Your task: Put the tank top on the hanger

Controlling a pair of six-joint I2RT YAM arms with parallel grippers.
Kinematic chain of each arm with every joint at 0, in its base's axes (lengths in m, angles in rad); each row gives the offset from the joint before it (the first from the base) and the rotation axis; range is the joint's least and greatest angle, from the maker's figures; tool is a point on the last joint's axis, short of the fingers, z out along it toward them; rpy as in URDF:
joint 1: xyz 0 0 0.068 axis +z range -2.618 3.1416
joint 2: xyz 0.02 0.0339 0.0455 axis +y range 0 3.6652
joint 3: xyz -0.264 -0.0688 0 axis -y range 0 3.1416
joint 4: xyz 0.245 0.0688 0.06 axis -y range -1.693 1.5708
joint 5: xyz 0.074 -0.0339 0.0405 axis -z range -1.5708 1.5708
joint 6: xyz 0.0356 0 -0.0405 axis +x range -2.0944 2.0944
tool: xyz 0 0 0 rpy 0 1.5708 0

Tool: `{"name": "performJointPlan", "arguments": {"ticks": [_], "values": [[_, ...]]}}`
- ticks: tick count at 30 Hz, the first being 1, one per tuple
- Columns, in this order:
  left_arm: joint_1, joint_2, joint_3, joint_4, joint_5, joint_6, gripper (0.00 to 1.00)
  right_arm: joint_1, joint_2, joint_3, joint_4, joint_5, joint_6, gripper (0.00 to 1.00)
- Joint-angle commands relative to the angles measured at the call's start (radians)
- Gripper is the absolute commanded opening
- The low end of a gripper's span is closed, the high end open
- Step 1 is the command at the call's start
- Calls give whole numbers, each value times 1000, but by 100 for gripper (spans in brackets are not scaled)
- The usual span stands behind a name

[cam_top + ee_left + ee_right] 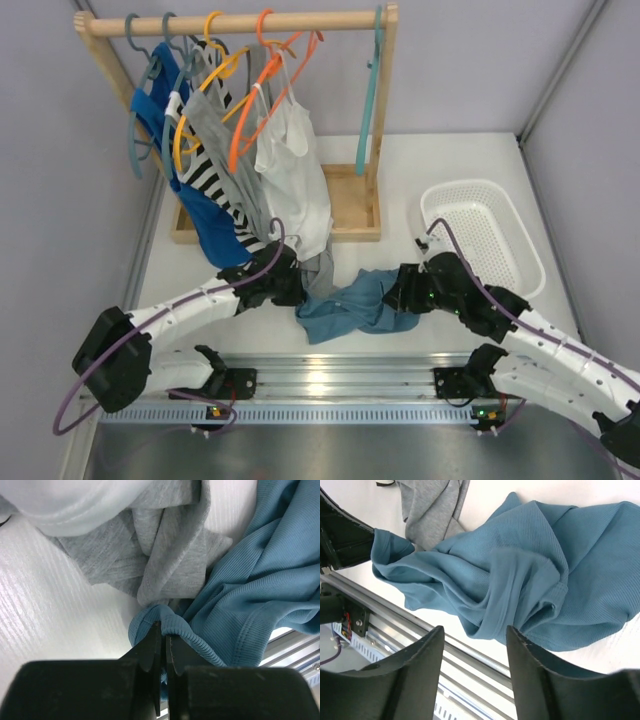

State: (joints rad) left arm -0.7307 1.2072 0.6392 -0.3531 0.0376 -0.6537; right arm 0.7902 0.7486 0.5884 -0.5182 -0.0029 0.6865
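The dusty teal-blue tank top (350, 305) lies crumpled on the table near the front rail. It also shows in the left wrist view (260, 595) and the right wrist view (530, 575). My left gripper (293, 290) (164, 630) is shut on a ribbed edge at the top's left end. My right gripper (400, 296) (475, 635) is open at the top's right side, its jaws just above a fold and not touching it. The light teal hanger (370, 100) hangs empty at the right end of the wooden rail.
A wooden rack (240, 22) at the back holds a royal-blue top (205, 215), a striped garment, a grey garment (160, 550) and a white top (290, 170) on orange and grey-blue hangers. A white basket (482, 232) stands right. A metal rail (340, 375) runs along the front.
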Motion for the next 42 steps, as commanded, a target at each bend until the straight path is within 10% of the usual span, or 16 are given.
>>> {"name": "performJointPlan", "arguments": {"ticks": [1,9,15,25,42], "values": [[5,11,4,88,21,-18,0,18,-25,5,-23,35,13,54],[5,9,62,28,13,12,2,15,-5,50,-78,119,33,71],[5,-55,115,-58,-18,52,41,15,15,77,-82,132,28,74],[5,-210,247,-248,10,111,49,15,26,120,-98,142,12,77],[2,52,1175,-192,-145,391,58,15,60,137,-69,132,-5,77]]}}
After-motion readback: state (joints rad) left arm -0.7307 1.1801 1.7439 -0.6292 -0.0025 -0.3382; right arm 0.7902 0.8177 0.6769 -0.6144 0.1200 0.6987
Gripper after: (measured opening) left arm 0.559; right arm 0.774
